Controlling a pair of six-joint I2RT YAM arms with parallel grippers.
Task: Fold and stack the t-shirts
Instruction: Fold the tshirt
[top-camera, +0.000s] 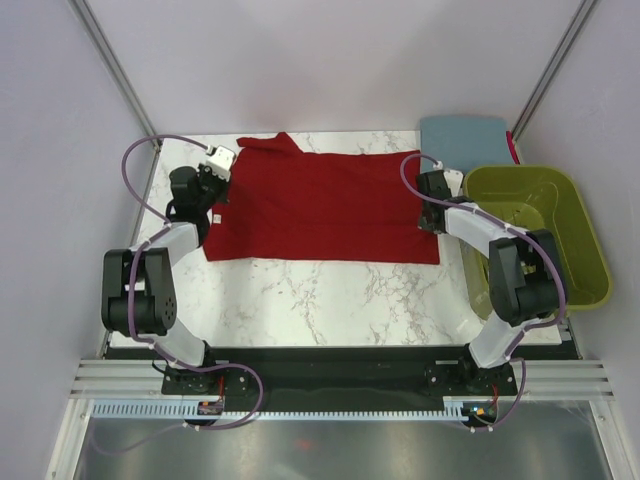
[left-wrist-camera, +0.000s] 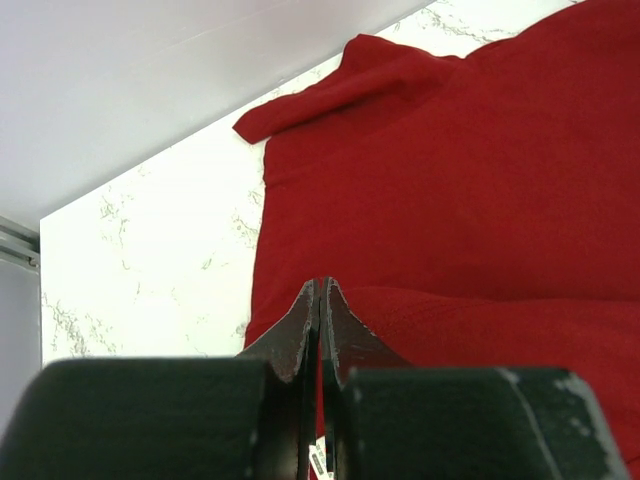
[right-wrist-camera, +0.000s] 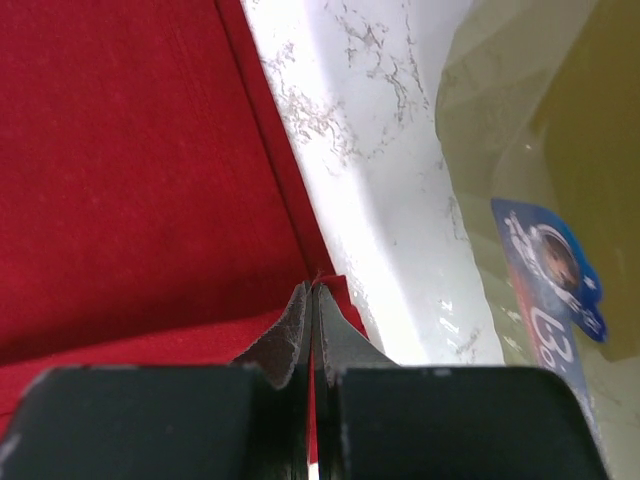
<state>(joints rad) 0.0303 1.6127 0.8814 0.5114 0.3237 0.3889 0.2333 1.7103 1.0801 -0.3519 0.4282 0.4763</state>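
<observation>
The dark red t-shirt (top-camera: 320, 205) lies spread across the back of the marble table, with a sleeve sticking out at its far left (left-wrist-camera: 330, 85). My left gripper (top-camera: 212, 200) is at the shirt's left edge, jaws closed on red cloth (left-wrist-camera: 480, 180), with a lifted layer beside the fingertips (left-wrist-camera: 321, 285). My right gripper (top-camera: 431, 215) is at the shirt's right edge, shut on a corner of the red cloth (right-wrist-camera: 130, 170) at its tips (right-wrist-camera: 312, 288). The slate blue-grey t-shirt (top-camera: 462, 135) lies folded at the back right.
The olive-green basket (top-camera: 590, 250) stands at the right edge, close to my right gripper; its wall (right-wrist-camera: 540, 120) bears a blue sticker (right-wrist-camera: 550, 270). Bare marble table (top-camera: 330, 295) lies in front of the shirt. Walls enclose the back and both sides.
</observation>
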